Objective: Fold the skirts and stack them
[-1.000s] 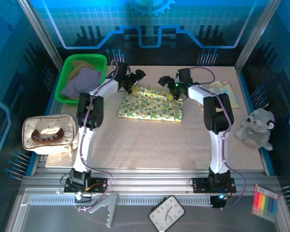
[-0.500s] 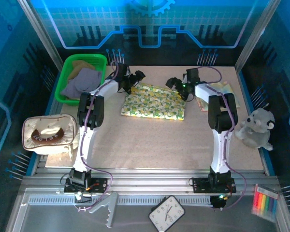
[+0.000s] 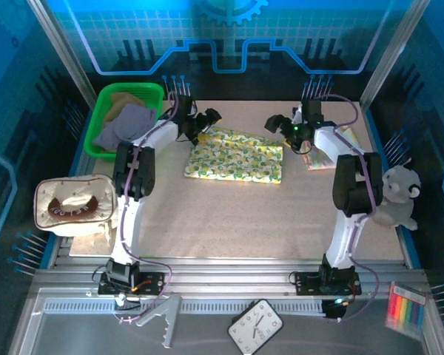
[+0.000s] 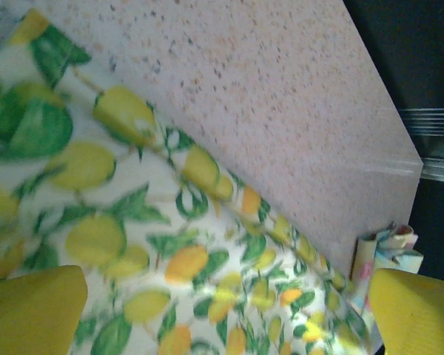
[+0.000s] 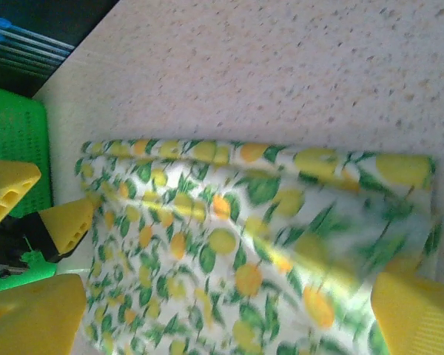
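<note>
A lemon-print skirt [image 3: 234,155] lies folded flat at the back middle of the table, with its cloth spread under both wrist cameras [image 4: 133,244] [image 5: 229,251]. My left gripper [image 3: 203,121] [image 4: 222,318] hovers open over its back left corner, nothing between the fingers. My right gripper [image 3: 277,123] [image 5: 226,318] hangs open above its back right corner, also empty. A lavender skirt [image 3: 124,127] and an olive-tan skirt [image 3: 123,101] sit crumpled in the green basket [image 3: 157,92]. A pale floral folded cloth [image 3: 339,142] [image 4: 388,248] lies at the right under the right arm.
A beige brown-trimmed pouch [image 3: 75,205] stands at the left front. A white plush toy [image 3: 396,196] sits at the right edge. The green basket wall [image 5: 15,140] and the left gripper's yellow fingers [image 5: 63,222] appear in the right wrist view. The table's back edge [image 4: 399,148] is close.
The right arm swung outward to the right and its gripper drew away from the skirt's right corner. The skirt lies slightly flatter and shifted right. The left gripper barely moved.
</note>
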Action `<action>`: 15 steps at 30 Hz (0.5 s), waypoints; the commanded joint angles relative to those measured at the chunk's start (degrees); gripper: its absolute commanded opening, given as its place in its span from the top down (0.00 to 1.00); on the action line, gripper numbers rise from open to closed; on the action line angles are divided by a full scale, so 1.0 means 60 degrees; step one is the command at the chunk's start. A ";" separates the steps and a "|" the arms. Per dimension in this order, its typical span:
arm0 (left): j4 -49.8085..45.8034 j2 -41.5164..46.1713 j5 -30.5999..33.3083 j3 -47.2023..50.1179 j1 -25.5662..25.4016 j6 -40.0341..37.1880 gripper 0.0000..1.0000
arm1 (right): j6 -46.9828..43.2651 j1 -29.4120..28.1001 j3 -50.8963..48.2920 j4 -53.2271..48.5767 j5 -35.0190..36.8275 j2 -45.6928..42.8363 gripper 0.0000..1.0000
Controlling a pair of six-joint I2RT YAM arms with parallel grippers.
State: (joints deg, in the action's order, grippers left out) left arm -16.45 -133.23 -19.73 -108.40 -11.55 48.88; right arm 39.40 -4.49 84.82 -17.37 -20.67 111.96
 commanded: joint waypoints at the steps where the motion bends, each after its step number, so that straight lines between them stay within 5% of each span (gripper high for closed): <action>1: -0.0233 0.1702 0.0195 0.0908 -0.0271 -0.0396 0.01 | 0.0802 -0.0041 -0.1464 -0.0177 0.0627 -0.1236 0.00; 6: -0.0047 0.2480 0.0018 0.2088 -0.0729 0.0117 0.01 | 0.2051 -0.0031 -0.3892 0.0891 0.1462 -0.2910 0.00; 15: 0.1690 0.2709 -0.1200 0.3580 -0.1761 0.2032 0.01 | 0.4164 -0.0246 -0.6638 0.2674 0.0549 -0.3857 0.03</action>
State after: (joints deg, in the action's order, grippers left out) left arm -11.97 -117.78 -22.90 -90.28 -20.51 54.48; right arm 56.53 -4.62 49.84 -7.79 -15.79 91.44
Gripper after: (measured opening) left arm 0.990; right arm 0.976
